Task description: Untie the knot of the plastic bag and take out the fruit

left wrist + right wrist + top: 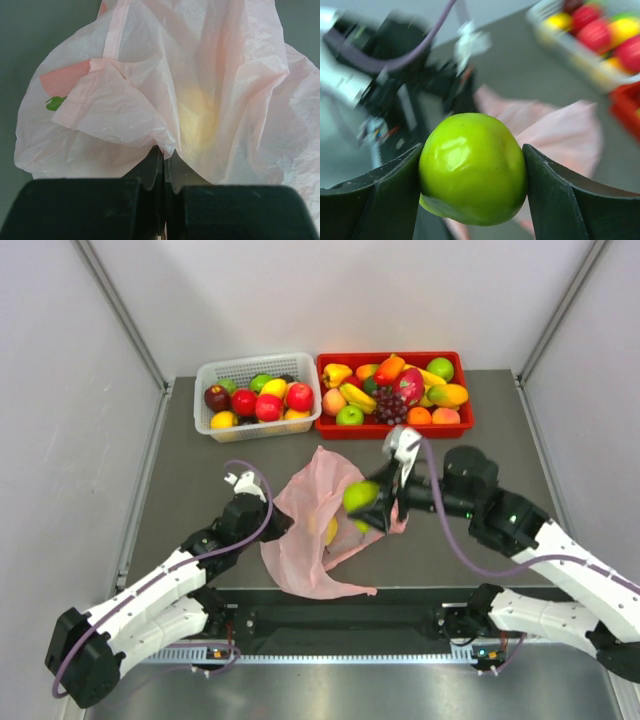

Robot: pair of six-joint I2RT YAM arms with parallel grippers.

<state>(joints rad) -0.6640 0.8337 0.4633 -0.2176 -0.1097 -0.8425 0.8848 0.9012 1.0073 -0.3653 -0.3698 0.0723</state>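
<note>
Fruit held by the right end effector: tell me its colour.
The fruit is glossy green, clearest in the right wrist view.

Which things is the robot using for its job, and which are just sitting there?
For the job: pink bag, pinched by the left hand; green fruit, held in the right hand; yellow fruit inside the bag.
Just sitting there: white basket of fruit; red tray of fruit.

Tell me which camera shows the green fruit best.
Right wrist: the green fruit fills the frame, clamped in the right tool. Top external shows it small, by the pink bag. Left wrist shows mostly bag; the fruit can't be made out there.
</note>
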